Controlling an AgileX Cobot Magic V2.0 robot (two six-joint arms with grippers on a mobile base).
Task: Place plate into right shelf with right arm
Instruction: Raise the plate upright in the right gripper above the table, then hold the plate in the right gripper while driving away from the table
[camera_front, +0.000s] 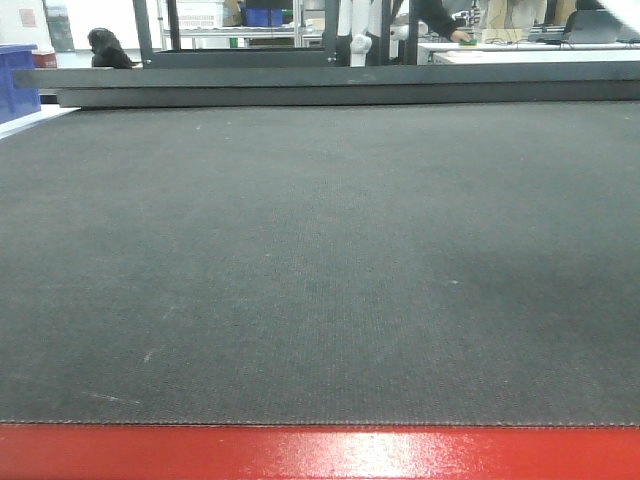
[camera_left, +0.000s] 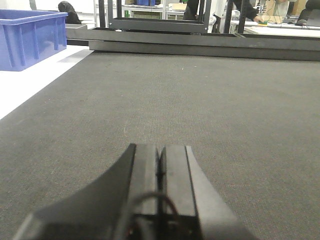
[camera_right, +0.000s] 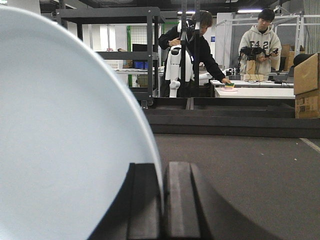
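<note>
The white plate fills the left half of the right wrist view, standing on edge. Its rim is pinched between the two black fingers of my right gripper, which is shut on it above the dark table top. In the left wrist view my left gripper is shut with nothing in it, low over the grey mat. The front view shows neither gripper, only the plate's edge in the top right corner. The right shelf is out of view.
A blue plastic bin stands on a white surface at the left. A dark low rail runs along the table's far edge, with a black frame rack behind it. Two people stand at a bench beyond. The table's front edge is red.
</note>
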